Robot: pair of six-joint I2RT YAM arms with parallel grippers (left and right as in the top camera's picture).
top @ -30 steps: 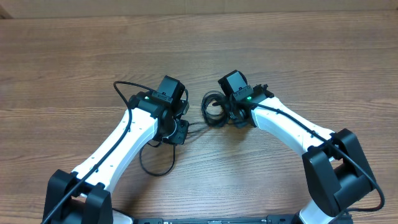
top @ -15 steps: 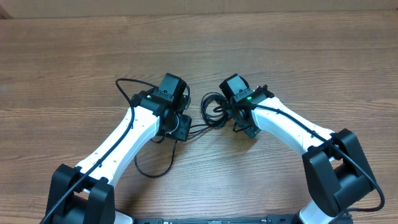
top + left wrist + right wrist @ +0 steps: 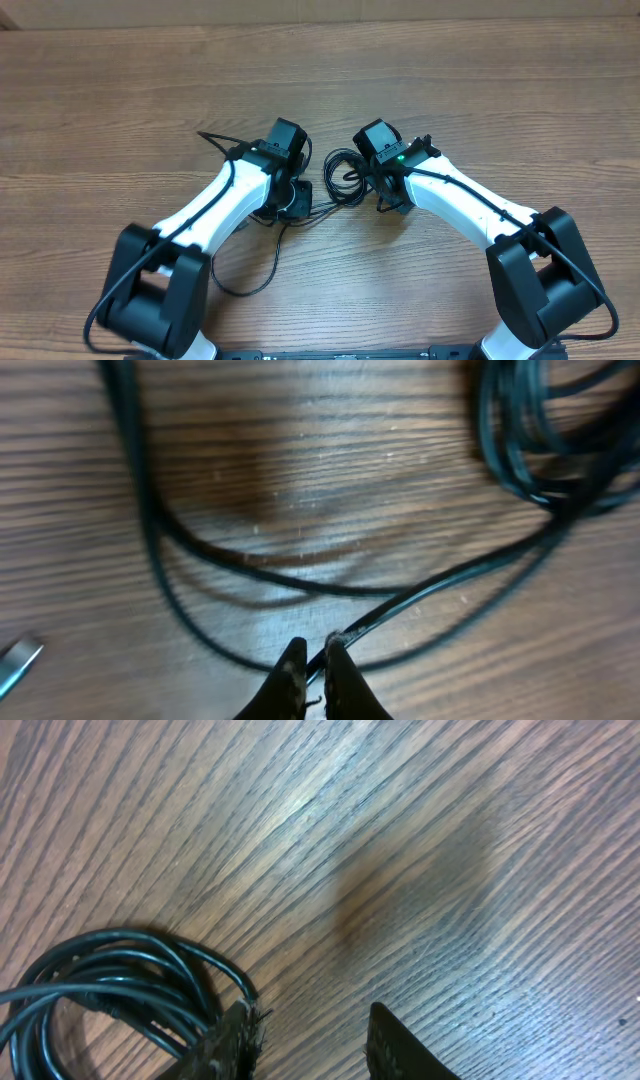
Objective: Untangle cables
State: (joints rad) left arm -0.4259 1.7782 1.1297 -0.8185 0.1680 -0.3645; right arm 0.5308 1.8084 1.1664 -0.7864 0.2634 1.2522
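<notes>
While your left fingers (image 3: 298,682) pinch a strand (image 3: 440,585), clamp the parted right fingers (image 3: 400,1045) on the cable coil (image 3: 170,960) first.

Glossy black cables (image 3: 120,948), probably rubber-coated, on a smooth wood-grain table (image 3: 420,840).

My left arm (image 3: 215,205) reaches in from the lower left, wrist bent down, and the left gripper (image 3: 315,650) is pinched tight on a cable (image 3: 420,592). My right arm (image 3: 460,205) angles in from the lower right, with the right gripper (image 3: 310,1045) held low, jaws apart.
</notes>
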